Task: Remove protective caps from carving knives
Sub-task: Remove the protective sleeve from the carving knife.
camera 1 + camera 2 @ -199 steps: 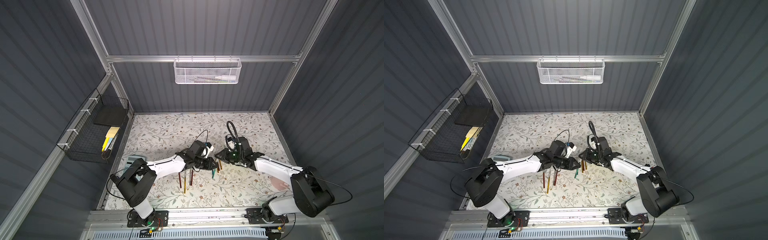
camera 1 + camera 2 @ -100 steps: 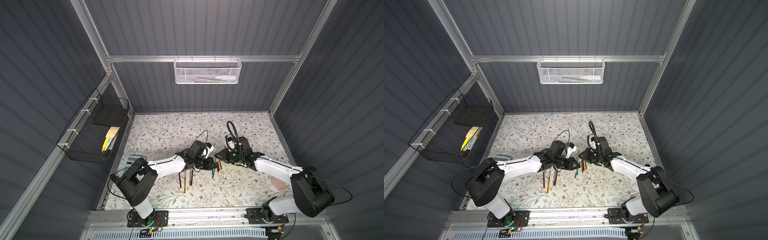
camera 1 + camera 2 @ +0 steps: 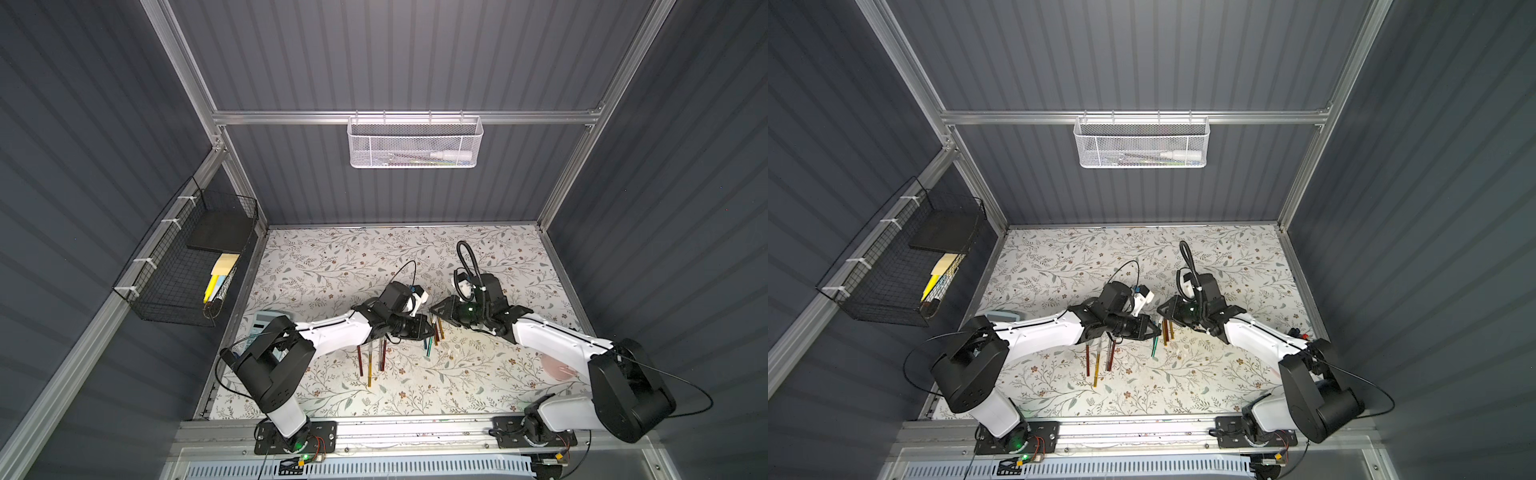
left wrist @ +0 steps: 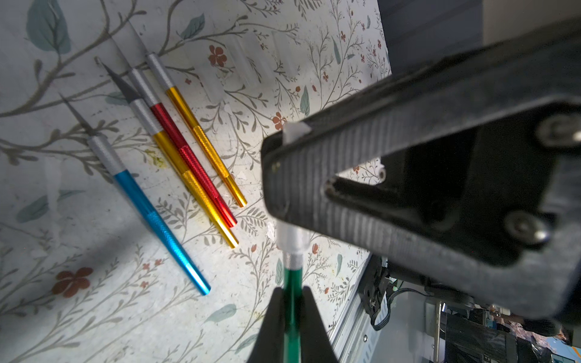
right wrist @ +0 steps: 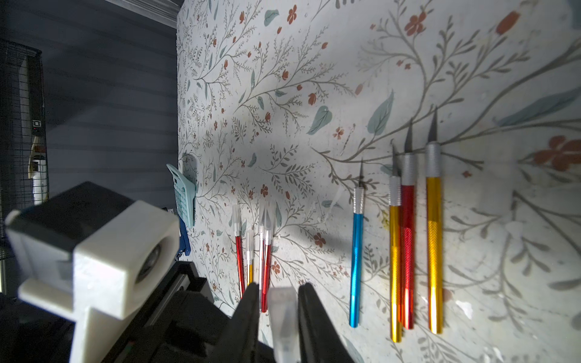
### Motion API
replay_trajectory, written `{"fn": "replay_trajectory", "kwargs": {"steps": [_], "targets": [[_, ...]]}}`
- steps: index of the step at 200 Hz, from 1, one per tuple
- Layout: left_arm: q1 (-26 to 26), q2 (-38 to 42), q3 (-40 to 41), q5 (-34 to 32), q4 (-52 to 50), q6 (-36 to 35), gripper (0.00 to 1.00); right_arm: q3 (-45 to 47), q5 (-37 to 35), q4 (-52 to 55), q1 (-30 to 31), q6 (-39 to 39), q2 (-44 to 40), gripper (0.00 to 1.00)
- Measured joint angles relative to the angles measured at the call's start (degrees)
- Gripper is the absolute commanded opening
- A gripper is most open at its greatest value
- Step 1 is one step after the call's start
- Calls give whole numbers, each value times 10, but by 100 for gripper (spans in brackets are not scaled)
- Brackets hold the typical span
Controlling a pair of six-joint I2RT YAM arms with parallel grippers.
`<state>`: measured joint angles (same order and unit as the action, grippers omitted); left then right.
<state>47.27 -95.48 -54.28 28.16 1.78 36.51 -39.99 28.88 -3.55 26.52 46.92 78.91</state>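
Both top views first: the arms meet nose to nose directly over the bare row, the uncapped carving knives lying side by side on the floral table. The left gripper and right gripper almost touch, and whatever sits between them is too small to read from up here. The capped knives wait well apart from the bare row, on the left arm's side.

Left wrist view, and here's the action! The left gripper is pinched tight on the green carving knife, held off the table just beside the bare row. Its long axis runs straight out from the left fingertips, at an angle to the row's knives. The capped blade end points into the right gripper. The clear protective cap covers the blade down to the knurled collar.

Right wrist view: the protective cap stands between the right gripper jaws, beside the blue end of the bare row. They hug it closely, but a sliver of background shows on one side, so I can't tell whether they're actually biting.

My call: the cap pull is on. That slick sleeve needs a firm squeeze first. Then it wants a straight draw along the knife's axis, away from the handle, with no twist or bend, while the left keeps the handle locked.
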Motion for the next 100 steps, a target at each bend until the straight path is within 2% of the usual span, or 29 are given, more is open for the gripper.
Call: {"fn": "replay_trajectory", "kwargs": {"steps": [44,100], "targets": [[0,0,0,0,0,0,5,0,-9,13,-1,-6,-3,13],[3,7,0,-3,-2,-3,5,0,-29,37,1,-6,-25,10]]}}
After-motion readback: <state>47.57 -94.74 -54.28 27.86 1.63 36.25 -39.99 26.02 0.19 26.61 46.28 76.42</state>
